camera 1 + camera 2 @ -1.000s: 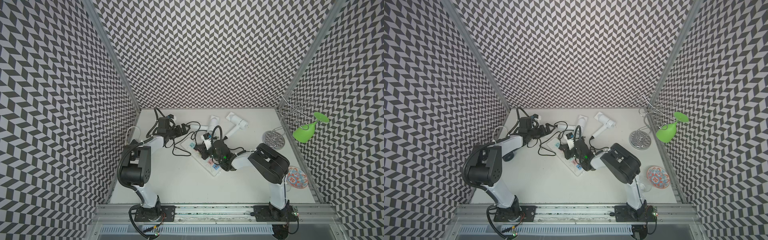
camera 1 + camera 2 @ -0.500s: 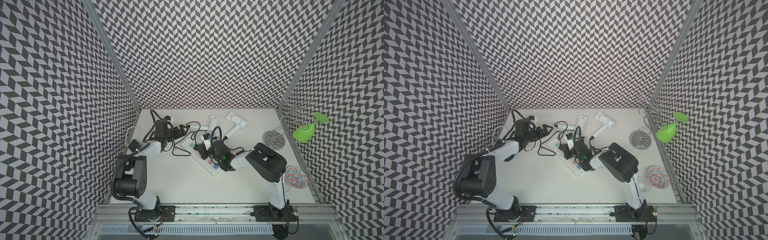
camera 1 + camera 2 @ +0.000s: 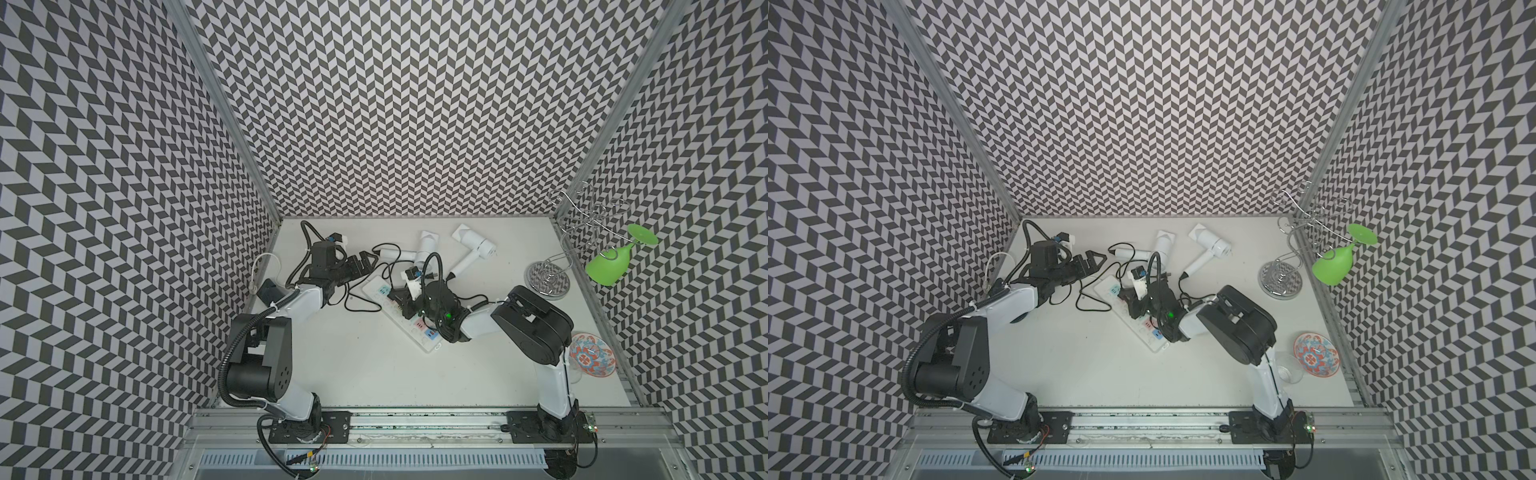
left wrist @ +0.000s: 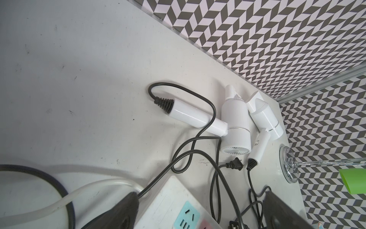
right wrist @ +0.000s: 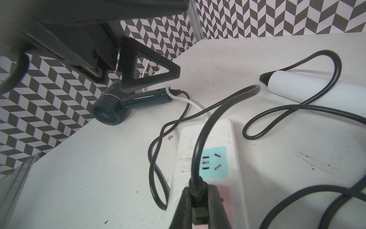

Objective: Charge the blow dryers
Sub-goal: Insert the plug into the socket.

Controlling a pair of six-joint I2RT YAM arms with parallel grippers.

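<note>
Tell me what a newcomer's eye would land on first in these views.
Most likely the right tool, shut on a black plug at the pink socket of the white power strip, amid a tangle of black cords in the centre. Next comes the bright green goblet, hanging bowl-down from the wire rack at the right edge of the table.
</note>
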